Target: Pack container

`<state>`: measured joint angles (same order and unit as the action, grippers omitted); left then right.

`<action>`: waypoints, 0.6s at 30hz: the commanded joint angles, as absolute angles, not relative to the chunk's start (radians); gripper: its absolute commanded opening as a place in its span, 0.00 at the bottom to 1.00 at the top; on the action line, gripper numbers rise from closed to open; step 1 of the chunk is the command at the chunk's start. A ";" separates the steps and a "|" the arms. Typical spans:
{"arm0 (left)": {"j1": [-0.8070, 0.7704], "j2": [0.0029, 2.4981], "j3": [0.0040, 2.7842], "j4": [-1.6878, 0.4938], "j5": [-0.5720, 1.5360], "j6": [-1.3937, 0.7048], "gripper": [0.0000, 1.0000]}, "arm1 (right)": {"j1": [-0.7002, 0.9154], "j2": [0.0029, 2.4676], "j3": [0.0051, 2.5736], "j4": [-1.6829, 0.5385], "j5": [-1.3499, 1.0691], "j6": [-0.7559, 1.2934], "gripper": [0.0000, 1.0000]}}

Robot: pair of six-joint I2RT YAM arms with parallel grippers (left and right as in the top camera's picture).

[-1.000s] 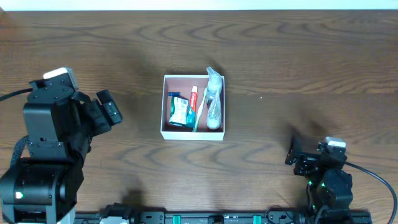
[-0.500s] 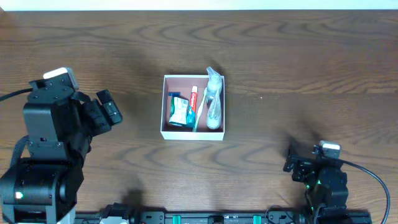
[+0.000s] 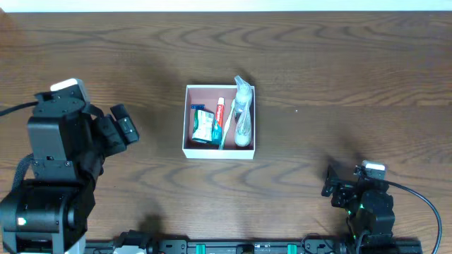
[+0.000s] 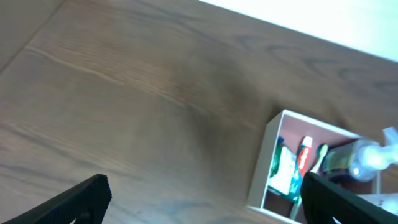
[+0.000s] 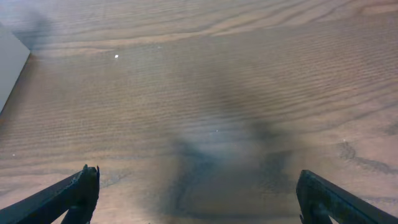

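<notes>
The container (image 3: 186, 120) is a shallow white-walled box with a pink-brown floor at the table's middle. It holds a green-and-white packet (image 3: 203, 127), a red-and-white toothpaste tube (image 3: 219, 113), a green toothbrush and a clear spray bottle (image 3: 242, 113). The left wrist view shows it at lower right (image 4: 264, 165). My left gripper (image 3: 121, 125) is open and empty, well left of the container. My right gripper (image 3: 332, 185) is open and empty, low over bare table at the front right. A white corner of the container shows in the right wrist view (image 5: 9, 59).
The dark wooden table (image 3: 339, 63) runs to a white edge at the back. The arm bases stand at the front left and front right.
My right arm has drawn back toward the table's front edge and lowered. The left arm and the container's contents have not moved.
</notes>
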<state>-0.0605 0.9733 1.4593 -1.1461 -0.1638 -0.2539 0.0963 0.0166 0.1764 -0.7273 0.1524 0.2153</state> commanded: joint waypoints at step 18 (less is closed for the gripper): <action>0.004 0.486 0.701 -0.727 -0.098 -0.046 0.98 | 0.112 0.006 0.170 -0.730 0.149 0.212 0.99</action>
